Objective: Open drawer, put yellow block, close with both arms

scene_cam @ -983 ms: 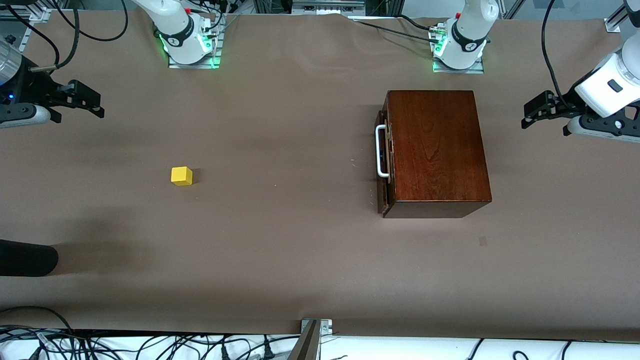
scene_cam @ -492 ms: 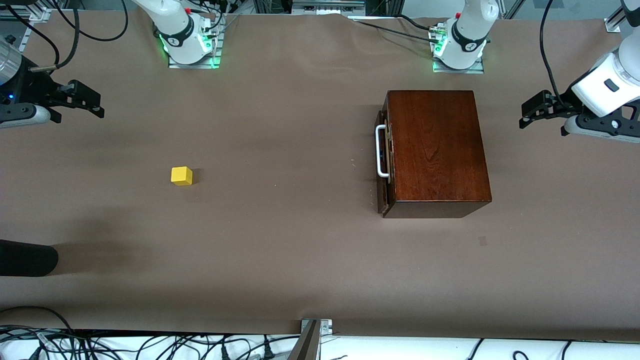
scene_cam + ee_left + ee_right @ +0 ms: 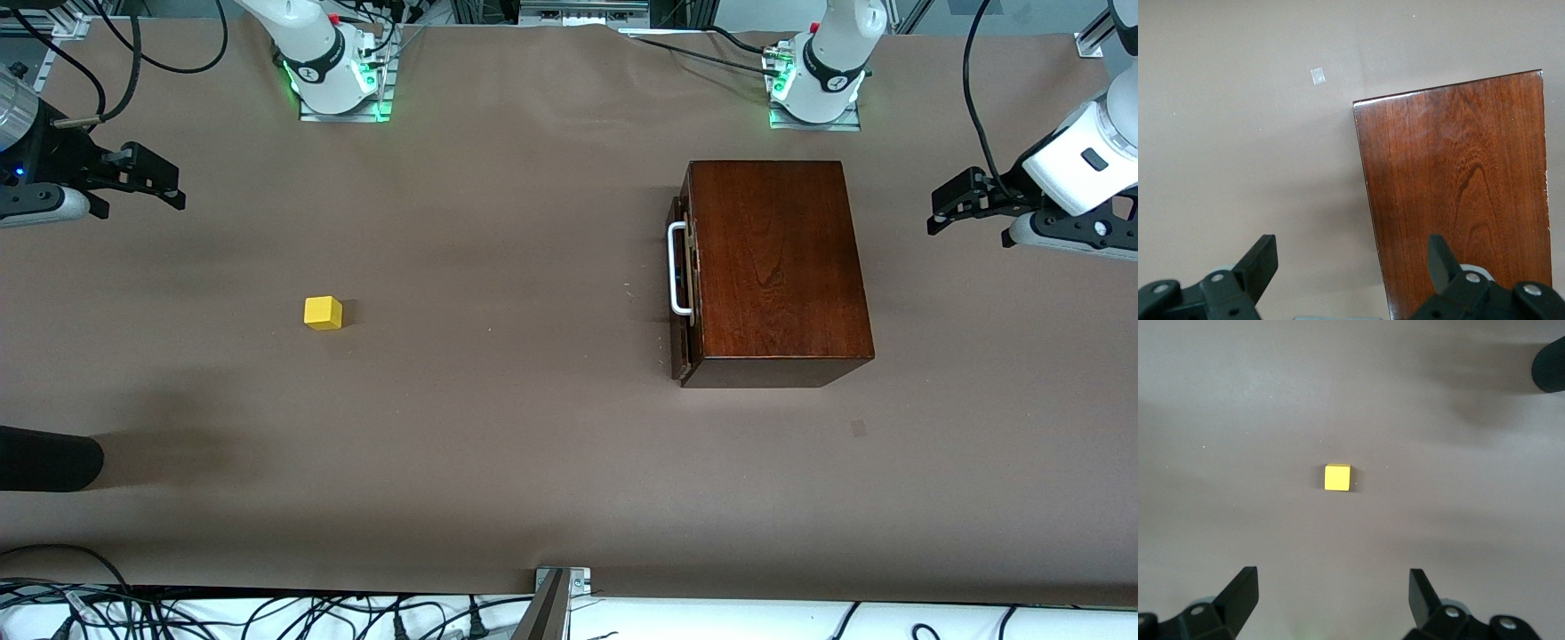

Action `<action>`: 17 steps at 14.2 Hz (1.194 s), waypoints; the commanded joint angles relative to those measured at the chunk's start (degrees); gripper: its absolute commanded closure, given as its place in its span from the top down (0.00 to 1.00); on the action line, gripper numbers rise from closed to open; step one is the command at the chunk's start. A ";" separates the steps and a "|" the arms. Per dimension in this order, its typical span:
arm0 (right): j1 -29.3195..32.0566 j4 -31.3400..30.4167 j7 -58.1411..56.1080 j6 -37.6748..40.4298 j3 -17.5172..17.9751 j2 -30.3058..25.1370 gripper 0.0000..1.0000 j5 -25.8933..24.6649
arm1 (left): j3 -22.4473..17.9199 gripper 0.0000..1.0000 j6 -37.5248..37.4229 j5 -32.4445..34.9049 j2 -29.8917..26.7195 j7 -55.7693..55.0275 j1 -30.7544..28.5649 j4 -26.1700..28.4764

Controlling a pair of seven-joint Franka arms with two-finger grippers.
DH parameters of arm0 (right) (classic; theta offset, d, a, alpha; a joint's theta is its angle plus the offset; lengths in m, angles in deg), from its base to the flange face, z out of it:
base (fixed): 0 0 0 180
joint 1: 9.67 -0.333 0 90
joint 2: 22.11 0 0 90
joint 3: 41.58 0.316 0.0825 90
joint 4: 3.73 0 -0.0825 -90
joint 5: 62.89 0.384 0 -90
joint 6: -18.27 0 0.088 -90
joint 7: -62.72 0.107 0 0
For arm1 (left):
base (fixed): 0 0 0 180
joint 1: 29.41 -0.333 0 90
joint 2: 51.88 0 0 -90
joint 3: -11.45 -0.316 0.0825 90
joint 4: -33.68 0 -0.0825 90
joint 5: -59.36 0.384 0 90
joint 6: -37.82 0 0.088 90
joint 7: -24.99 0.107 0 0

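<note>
On the brown table [image 3: 533, 444], cables [image 3: 267, 613] seemingly edge it.

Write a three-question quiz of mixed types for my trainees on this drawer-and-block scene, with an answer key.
1. True or false: the drawer in the wooden box is pulled fully open.
2. Where does the yellow block sit? A) on the box B) on the bare table, toward the right arm's end C) in the left gripper
3. Short answer: how do the fingers of the right gripper stand, and do they hold anything?

Key:
1. False; its front with the white handle sits against the box.
2. B
3. Spread open, holding nothing; the block lies on the table under them.
</note>
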 commanded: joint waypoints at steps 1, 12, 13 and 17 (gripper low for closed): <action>0.31 -0.01 -0.96 -0.09 0.10 -0.25 1.00 0.91 | 0.24 1.00 -0.95 0.99 0.98 -0.75 0.53 -2.04; 0.31 -0.01 -0.96 0.18 0.02 -0.25 1.00 0.91 | 0.24 1.00 -1.38 0.99 0.98 -0.75 0.53 -1.95; 0.31 -0.01 -0.96 0.18 0.02 -0.25 1.00 0.91 | 0.24 1.00 -1.56 0.99 0.98 -0.75 0.53 -1.86; 0.31 -0.01 -0.96 0.18 0.02 -0.25 1.00 0.91 | 0.58 1.00 -3.66 0.03 1.15 -0.05 0.61 -1.95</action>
